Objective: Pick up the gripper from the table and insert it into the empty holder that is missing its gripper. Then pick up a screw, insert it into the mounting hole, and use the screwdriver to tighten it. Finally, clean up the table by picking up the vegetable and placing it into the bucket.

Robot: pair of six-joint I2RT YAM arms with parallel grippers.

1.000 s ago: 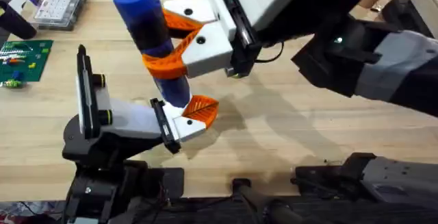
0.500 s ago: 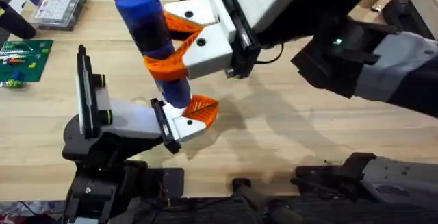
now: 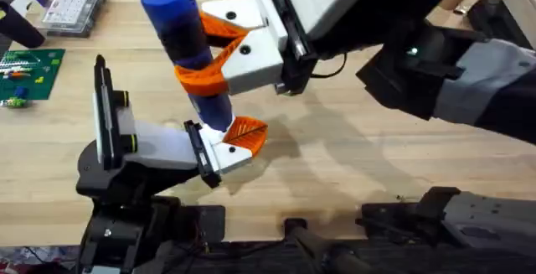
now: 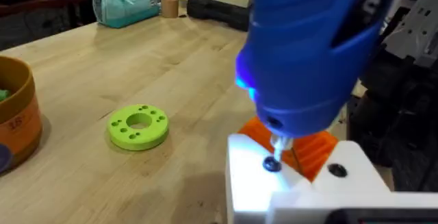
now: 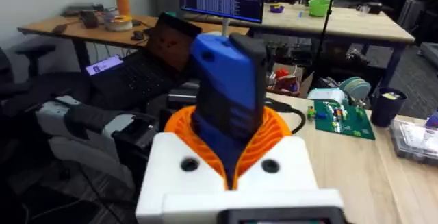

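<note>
My right gripper [image 3: 203, 54] reaches across from the right and is shut on the blue screwdriver [image 3: 186, 48], held upright between its orange pads. The screwdriver [image 4: 308, 46] has a blue light lit, and its thin metal tip rests on a screw [image 4: 272, 164]. That screw sits in the white base of the gripper [image 4: 254, 183], whose orange ribbed pad [image 3: 248, 131] points right. The gripper is seated against the black end plate of the grey holder [image 3: 142, 144] at the lower left, on my left arm. The orange-brown bucket [image 4: 15, 125] stands at the view's edge with a bit of bright green [image 4: 3, 95] inside.
A flat green ring disc [image 4: 138, 126] lies on the wood beside the bucket. A clear parts box [image 3: 74, 6] and a green board [image 3: 29, 73] sit at the far left. A teal bag [image 4: 126, 5] stands at the table's far end.
</note>
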